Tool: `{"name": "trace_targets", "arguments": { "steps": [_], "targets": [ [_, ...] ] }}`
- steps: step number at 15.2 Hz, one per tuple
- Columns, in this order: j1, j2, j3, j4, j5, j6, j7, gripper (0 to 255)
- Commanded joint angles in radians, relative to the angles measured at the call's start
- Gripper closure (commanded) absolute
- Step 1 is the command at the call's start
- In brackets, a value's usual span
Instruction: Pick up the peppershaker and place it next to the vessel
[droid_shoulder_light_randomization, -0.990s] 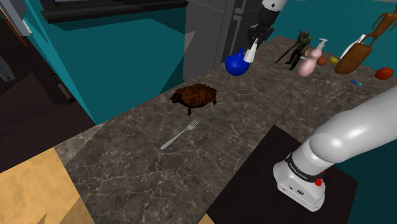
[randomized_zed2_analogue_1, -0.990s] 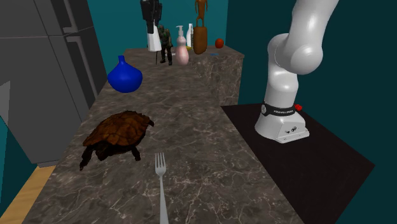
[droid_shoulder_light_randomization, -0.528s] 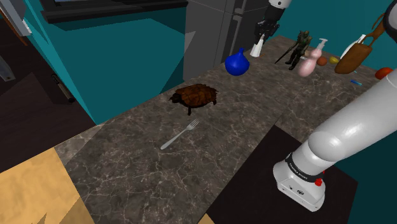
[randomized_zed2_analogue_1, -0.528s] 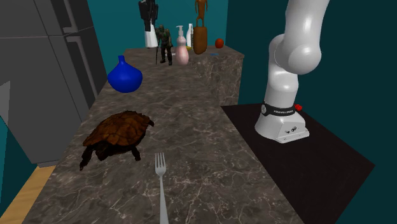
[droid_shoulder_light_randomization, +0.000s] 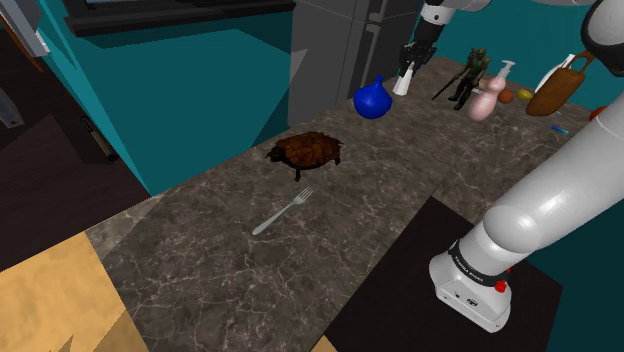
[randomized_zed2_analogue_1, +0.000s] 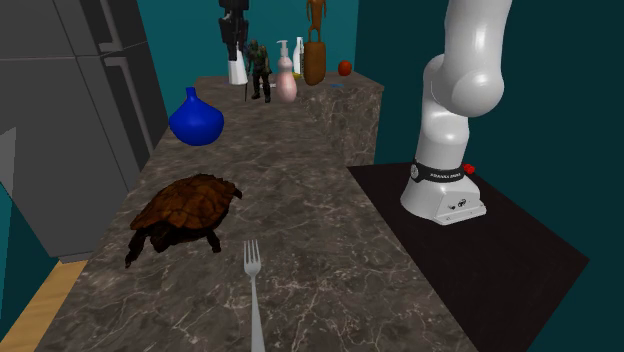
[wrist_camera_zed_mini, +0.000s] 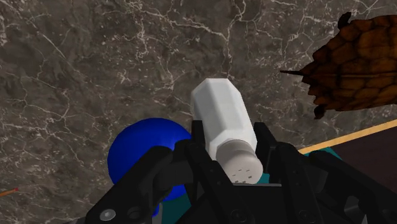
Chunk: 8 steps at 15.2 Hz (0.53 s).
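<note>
My black gripper (droid_shoulder_light_randomization: 409, 64) is shut on a white pepper shaker (droid_shoulder_light_randomization: 402, 82), which hangs tilted just beyond the blue round vase (droid_shoulder_light_randomization: 371, 100) at the counter's far end. From the second exterior view the gripper (randomized_zed2_analogue_1: 234, 42) holds the shaker (randomized_zed2_analogue_1: 238, 70) low over the marble, behind the vase (randomized_zed2_analogue_1: 195, 120); I cannot tell whether it touches the counter. Through the wrist camera both fingers (wrist_camera_zed_mini: 197, 162) clasp the shaker (wrist_camera_zed_mini: 224, 124) near its perforated cap, with the vase (wrist_camera_zed_mini: 141, 153) close beside it below.
A brown turtle (droid_shoulder_light_randomization: 305, 152) and a fork (droid_shoulder_light_randomization: 283, 211) lie mid-counter. A soldier figurine (droid_shoulder_light_randomization: 470, 78), a pink bottle (droid_shoulder_light_randomization: 486, 98) and a brown wooden piece (droid_shoulder_light_randomization: 560, 85) crowd the far end. A grey cabinet (droid_shoulder_light_randomization: 335, 45) stands behind the vase.
The gripper has carried the shaker from close by the vase to a spot farther along the counter beyond it, and has dropped slightly in the last half second.
</note>
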Motion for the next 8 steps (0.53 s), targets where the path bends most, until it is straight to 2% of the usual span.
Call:
{"name": "trace_targets", "arguments": {
  "steps": [1,8],
  "targets": [
    [0.001,0.002,0.001,-0.028,0.001,0.030,-0.001,255],
    [0.000,0.019,0.000,-0.103,0.009,0.122,-0.010,255]
  ]
}}
